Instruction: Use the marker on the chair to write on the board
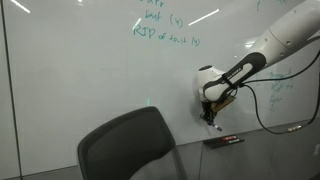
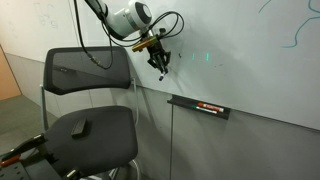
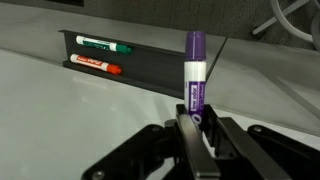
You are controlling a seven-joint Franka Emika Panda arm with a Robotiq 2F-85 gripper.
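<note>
My gripper is shut on the marker, a purple-capped, white-and-purple pen that sticks out past the fingers downward. In both exterior views the gripper sits close against the glossy white board, the marker tip at or near its surface; contact cannot be told. The dark chair stands in front of the board, apart from the gripper. Faint green writing is on the board.
A black tray on the board holds a green marker and a red marker. A small dark object lies on the chair seat. Cables hang from the arm.
</note>
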